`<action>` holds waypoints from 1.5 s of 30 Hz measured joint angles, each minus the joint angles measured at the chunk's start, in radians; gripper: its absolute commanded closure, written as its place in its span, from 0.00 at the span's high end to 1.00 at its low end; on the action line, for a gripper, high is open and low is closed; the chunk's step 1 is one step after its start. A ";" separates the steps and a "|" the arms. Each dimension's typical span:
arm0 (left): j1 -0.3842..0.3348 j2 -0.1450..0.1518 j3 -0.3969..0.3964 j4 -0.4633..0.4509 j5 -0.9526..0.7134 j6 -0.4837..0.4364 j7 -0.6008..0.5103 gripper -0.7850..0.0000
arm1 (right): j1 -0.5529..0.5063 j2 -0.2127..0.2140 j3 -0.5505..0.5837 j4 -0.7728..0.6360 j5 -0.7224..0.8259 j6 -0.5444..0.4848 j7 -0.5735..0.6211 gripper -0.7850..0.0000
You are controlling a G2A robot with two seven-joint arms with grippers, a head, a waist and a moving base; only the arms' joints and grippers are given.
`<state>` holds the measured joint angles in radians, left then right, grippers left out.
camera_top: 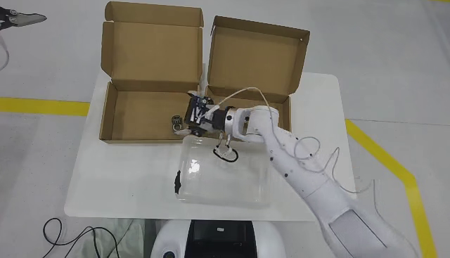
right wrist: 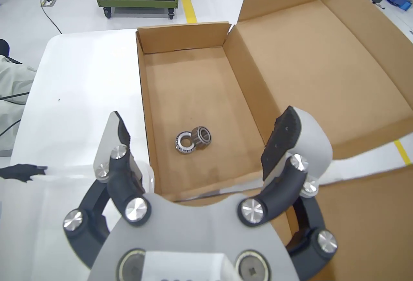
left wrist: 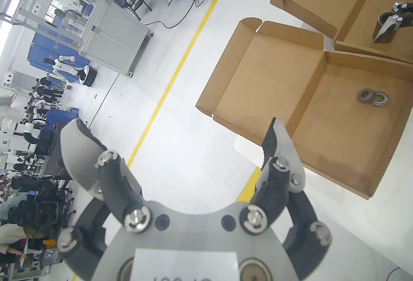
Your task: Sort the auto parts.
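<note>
Above the near wall of the left cardboard box (right wrist: 143,92), the right gripper (right wrist: 200,121) hangs with its jaws spread wide and nothing between them. Just beyond them, two tapered roller bearings (right wrist: 193,141) lie touching each other on the box floor. A second open box (camera_top: 253,61) stands just beside it to the right, and a clear plastic bin (camera_top: 239,184) sits nearer the robot on the worktop (camera_top: 126,181). The left gripper (left wrist: 174,127), jaws also spread, hovers off the worktop's left side. This looks like a move between picks. The next move probably calls for dropping into the left box and closing squarely on one part.
</note>
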<state>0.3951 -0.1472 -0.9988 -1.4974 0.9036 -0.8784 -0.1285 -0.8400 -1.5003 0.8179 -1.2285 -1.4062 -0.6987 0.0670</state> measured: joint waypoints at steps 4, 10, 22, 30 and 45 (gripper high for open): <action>0.000 0.000 0.000 0.000 0.000 0.000 0.000 1.00 | -0.134 0.051 0.121 -0.146 -0.031 -0.022 0.022 1.00; 0.000 0.000 0.000 0.000 0.000 0.000 0.000 1.00 | -0.328 0.109 0.301 -0.320 -0.062 -0.031 -0.004 1.00; 0.000 0.000 0.000 0.000 0.000 0.000 0.000 1.00 | -0.605 0.172 0.563 -0.515 -0.078 -0.002 -0.085 1.00; 0.000 0.000 0.000 0.000 0.000 0.000 0.000 1.00 | -0.736 0.192 0.657 -0.593 -0.071 0.031 -0.161 1.00; 0.000 0.000 0.000 0.000 0.000 0.000 0.000 1.00 | -0.960 0.219 0.844 -0.651 -0.044 0.105 -0.395 1.00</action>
<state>0.3951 -0.1472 -0.9988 -1.4974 0.9036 -0.8784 -0.1285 -1.8000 -1.2809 1.6623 -1.8798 -1.4500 -0.5942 -0.3277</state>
